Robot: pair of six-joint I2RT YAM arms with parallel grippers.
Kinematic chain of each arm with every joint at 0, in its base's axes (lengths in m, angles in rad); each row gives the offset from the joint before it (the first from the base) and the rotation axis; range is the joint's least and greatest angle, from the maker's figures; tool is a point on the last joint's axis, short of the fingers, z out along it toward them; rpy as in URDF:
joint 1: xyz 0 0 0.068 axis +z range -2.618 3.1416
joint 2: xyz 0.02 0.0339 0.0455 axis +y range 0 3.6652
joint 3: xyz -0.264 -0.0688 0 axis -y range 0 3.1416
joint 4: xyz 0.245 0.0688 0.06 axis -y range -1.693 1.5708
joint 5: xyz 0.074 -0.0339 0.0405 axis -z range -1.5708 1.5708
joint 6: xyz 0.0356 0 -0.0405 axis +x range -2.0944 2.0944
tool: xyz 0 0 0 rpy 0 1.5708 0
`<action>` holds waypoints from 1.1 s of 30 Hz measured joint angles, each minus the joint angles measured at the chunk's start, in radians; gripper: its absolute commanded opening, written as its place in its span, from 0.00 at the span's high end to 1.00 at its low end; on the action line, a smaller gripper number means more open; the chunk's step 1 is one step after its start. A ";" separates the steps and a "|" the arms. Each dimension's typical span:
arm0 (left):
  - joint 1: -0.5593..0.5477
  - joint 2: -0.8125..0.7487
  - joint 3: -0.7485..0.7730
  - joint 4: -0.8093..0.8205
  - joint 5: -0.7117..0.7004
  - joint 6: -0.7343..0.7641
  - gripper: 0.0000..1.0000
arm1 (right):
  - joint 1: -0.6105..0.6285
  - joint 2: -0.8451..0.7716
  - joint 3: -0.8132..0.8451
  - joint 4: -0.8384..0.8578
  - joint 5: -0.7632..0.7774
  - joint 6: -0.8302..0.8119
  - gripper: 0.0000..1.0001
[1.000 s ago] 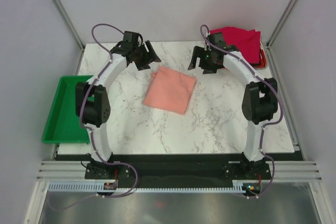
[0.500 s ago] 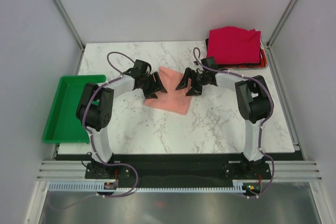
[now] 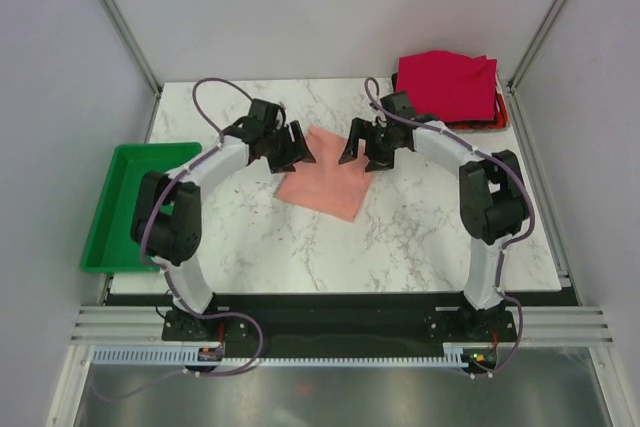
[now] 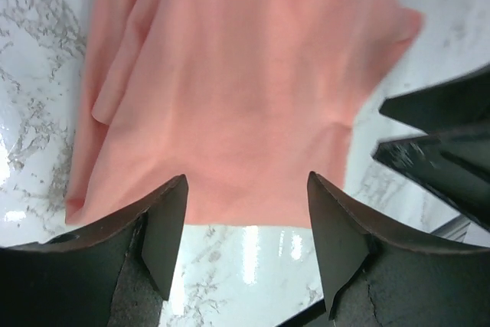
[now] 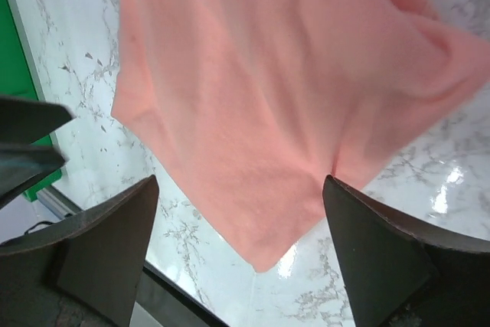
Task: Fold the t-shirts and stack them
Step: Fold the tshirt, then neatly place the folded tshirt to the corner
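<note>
Top external view: soft salmon-pink shirt (image 3: 325,179), a folded rectangle, lies on glossy marbled desk (image 3: 420,237); left gripper (image 3: 297,152) and right gripper (image 3: 358,154) both spread apart, empty.

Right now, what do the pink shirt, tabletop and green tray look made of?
Pink shirt: soft matte cloth, probably cotton knit; it creases and folds.
Tabletop: glossy marble look, veined with glare; possibly laminate.
Green tray: smooth moulded plastic, judging by uniform colour and raised rim.
</note>
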State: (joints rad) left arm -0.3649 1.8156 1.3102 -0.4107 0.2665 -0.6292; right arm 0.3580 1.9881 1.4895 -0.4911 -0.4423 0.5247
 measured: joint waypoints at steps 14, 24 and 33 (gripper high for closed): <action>-0.004 -0.721 -0.283 -0.171 -0.074 0.090 0.24 | -0.076 -0.145 -0.138 0.041 0.108 -0.045 0.02; -0.004 -1.041 -0.397 -0.348 -0.183 0.098 0.09 | -0.087 -0.018 -0.198 0.214 0.088 0.016 0.02; -0.004 -1.358 -0.435 -0.385 -0.400 0.114 0.00 | -0.087 0.063 -0.227 0.544 0.019 0.140 0.11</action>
State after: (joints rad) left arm -0.3687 0.4580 0.8753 -0.7959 -0.1337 -0.5148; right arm 0.2710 2.0506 1.2629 0.0525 -0.4236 0.6643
